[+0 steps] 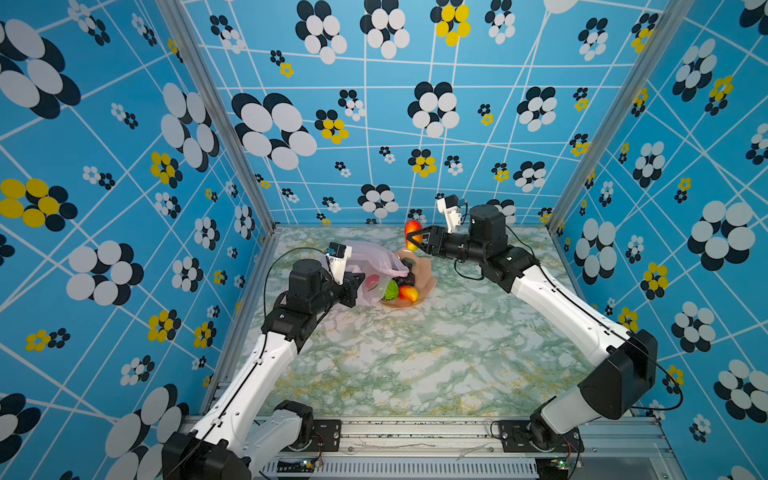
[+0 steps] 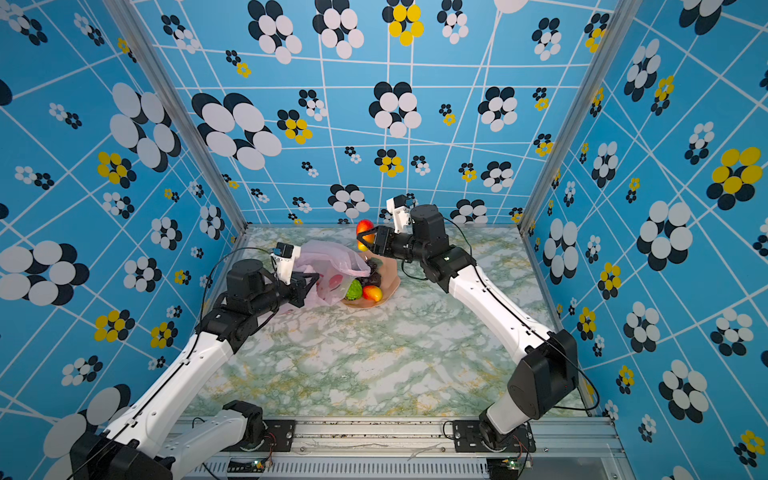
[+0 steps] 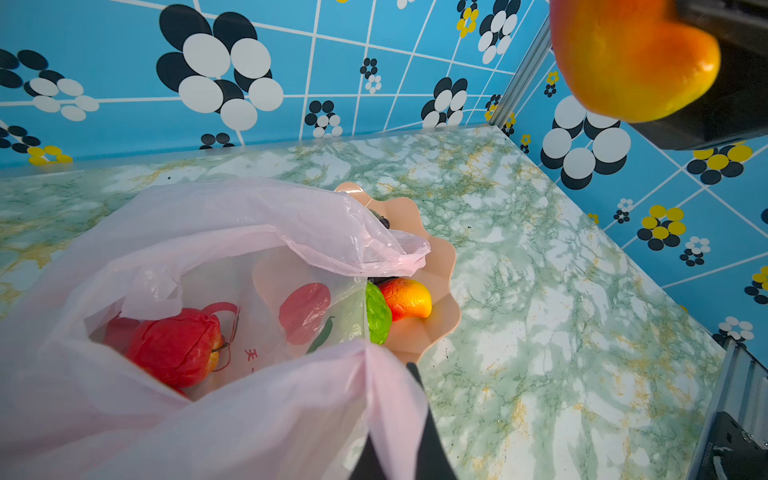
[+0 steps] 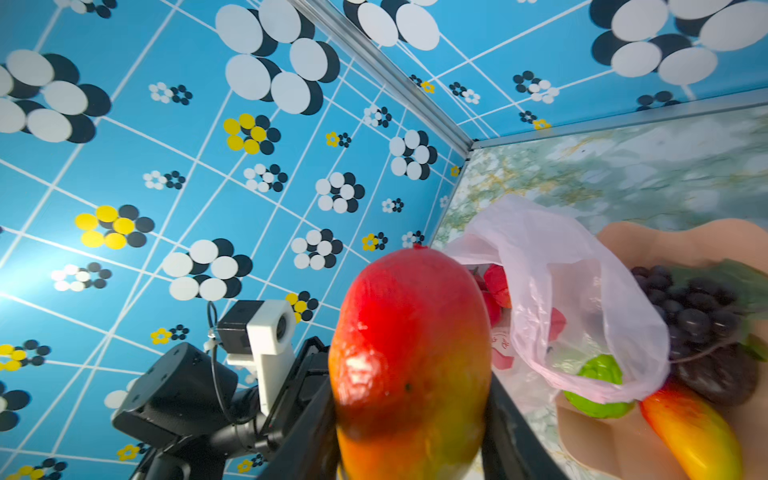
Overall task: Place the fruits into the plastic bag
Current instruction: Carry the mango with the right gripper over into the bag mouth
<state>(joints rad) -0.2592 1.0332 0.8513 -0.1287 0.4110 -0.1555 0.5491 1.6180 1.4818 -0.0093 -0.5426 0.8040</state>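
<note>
The pale-pink plastic bag [image 1: 370, 255] [image 2: 332, 259] lies at the back of the table, its mouth draped over a peach-pink bowl [image 1: 429, 284]. My left gripper [image 1: 356, 287] [image 3: 395, 399] is shut on the bag's near edge and holds the mouth up. Inside the bag rests a red apple [image 3: 174, 347]. My right gripper [image 1: 412, 241] [image 4: 409, 436] hangs above the bowl's far side, shut on a red-yellow mango [image 1: 411, 227] [image 4: 411, 332]. In the bowl sit a bumpy green fruit [image 3: 377, 316], a second mango [image 3: 407, 297] and purple grapes [image 4: 698, 316].
The marbled green table [image 1: 415, 357] is boxed in by blue flower-patterned walls on three sides, with aluminium posts [image 1: 232, 137] at the back corners. The bag and bowl lie near the back wall. Both arm bases stand on the front rail [image 1: 415, 432].
</note>
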